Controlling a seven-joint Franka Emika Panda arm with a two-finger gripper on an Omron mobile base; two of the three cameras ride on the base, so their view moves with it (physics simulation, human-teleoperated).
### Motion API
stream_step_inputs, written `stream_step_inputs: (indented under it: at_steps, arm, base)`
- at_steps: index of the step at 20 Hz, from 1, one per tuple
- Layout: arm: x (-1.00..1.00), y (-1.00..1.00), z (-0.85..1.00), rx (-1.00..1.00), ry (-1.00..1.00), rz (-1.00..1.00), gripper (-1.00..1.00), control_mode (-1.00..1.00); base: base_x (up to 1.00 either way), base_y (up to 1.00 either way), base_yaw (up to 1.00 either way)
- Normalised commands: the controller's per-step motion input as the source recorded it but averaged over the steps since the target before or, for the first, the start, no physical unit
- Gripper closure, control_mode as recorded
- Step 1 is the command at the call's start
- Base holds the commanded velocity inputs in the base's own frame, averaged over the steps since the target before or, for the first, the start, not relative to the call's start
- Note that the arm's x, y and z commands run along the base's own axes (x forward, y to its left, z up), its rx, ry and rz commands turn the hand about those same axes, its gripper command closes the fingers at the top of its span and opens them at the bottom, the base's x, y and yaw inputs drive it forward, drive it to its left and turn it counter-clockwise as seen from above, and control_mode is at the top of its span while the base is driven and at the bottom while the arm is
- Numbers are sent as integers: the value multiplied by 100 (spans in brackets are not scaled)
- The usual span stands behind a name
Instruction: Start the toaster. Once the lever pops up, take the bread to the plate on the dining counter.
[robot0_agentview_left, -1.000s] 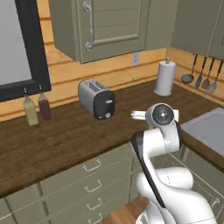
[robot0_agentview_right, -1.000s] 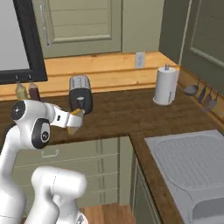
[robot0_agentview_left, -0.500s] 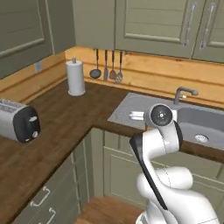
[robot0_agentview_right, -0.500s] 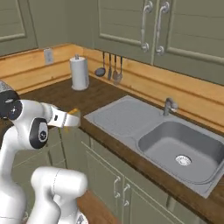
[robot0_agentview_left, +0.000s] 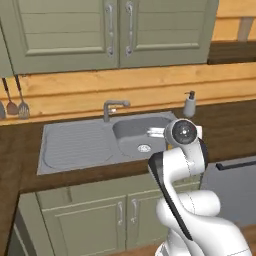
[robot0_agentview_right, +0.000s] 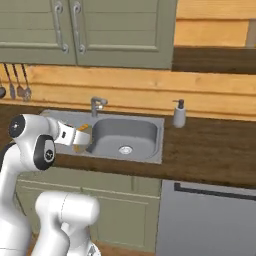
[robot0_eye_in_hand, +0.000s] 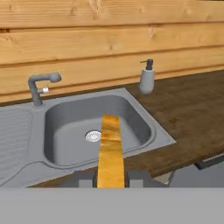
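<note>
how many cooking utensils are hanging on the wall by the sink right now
4 in the right base view: all left of the sink, on the wood backsplash: one utensil at the frame edge, and three more beside it. More may hang beyond the edge.

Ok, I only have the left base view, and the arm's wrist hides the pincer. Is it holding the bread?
Observer: Yes. The hand view shows the bread clamped edge-on in the pincer.
Operator: Does it look toasted?
Observer: Its visible edge is golden brown.
Operator: Where is the hand pointing?
Observer: At the sink, with the drain just left of the slice in the hand view.
</note>
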Motion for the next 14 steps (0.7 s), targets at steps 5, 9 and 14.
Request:
stream_step_inputs:
  at_steps: [5,9,14]
  arm:
    - [0,0,0,0,0,0,100,100]
    - [0,0,0,0,0,0,100,100]
    - [0,0,0,0,0,0,100,100]
  base:
    - [2,0,-98]
    - [9,0,-98]
    - [25,-17,-86]
